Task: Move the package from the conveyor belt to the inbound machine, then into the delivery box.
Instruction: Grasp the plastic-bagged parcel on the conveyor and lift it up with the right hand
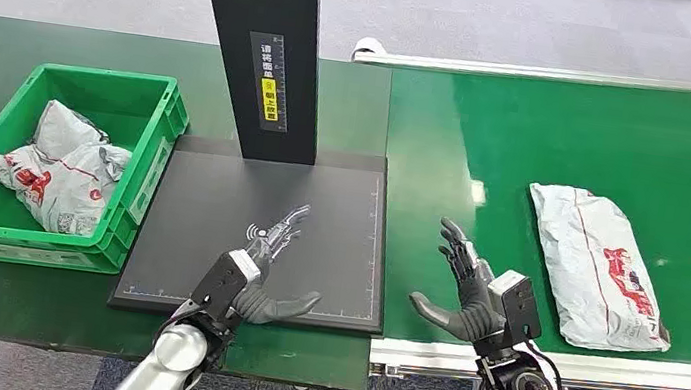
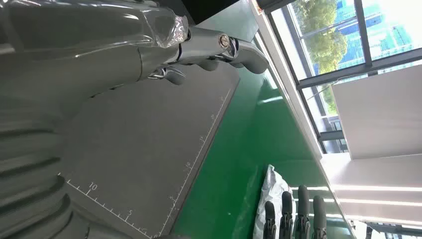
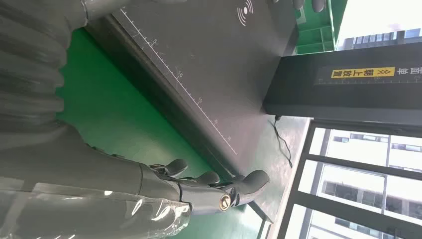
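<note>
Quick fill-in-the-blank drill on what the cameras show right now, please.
1. The package on the belt lies to the ____ of the right hand.
2. The left hand hovers over the dark ____ of the inbound machine.
3. The green crate holds ____.
Missing words: right; platform; packages

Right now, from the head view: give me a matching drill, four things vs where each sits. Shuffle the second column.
Things:
1. white package with red print
2. green crate
3. left hand
4. right hand

Places:
A. open above the dark scanner platform of the inbound machine
B. on the green table beside the platform, holding grey-white packages
C. lying flat on the green conveyor belt
D. open above the belt's near edge, beside the package and not touching it

Pairs: 1-C, 2-B, 3-A, 4-D
</note>
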Available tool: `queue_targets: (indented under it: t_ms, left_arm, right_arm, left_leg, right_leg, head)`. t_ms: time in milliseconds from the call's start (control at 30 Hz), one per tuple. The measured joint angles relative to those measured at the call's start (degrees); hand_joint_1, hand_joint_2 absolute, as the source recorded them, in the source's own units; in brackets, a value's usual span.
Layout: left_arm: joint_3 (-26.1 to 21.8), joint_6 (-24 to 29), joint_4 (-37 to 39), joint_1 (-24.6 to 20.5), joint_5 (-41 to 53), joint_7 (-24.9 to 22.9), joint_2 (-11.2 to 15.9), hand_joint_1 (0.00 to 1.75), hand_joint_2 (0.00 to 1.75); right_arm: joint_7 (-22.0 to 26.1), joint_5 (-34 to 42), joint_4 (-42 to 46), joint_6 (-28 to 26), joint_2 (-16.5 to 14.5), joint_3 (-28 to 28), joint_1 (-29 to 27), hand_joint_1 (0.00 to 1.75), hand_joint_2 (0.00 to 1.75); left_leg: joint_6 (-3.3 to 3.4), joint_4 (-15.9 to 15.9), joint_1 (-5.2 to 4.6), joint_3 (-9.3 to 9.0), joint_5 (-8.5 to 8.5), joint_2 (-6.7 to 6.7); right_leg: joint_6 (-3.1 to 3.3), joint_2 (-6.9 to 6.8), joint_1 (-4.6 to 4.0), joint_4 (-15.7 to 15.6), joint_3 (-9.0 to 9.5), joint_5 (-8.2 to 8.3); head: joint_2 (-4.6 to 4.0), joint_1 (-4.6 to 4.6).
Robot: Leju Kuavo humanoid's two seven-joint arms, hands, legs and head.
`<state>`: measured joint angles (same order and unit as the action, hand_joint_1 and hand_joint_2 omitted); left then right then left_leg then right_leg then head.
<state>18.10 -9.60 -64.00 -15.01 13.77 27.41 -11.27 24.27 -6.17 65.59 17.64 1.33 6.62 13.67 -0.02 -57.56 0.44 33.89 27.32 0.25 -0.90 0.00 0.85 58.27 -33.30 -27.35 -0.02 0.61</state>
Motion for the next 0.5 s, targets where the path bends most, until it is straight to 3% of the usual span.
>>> queue_targets:
  t_ms: [500]
  left_arm:
    - [0.0,0.3,0.0,0.0,-0.1,0.0,0.0,0.00,1.75]
  right_arm:
    - [-0.2,-0.9,0.3,-1.3,0.0,0.0,0.0,0.00,1.75]
  left_leg:
    - [0.00,0.0,0.00,0.00,0.00,0.00]
  right_leg:
    - [0.00,0.00,0.00,0.0,0.00,0.00]
  head:
    - [0.00,0.01]
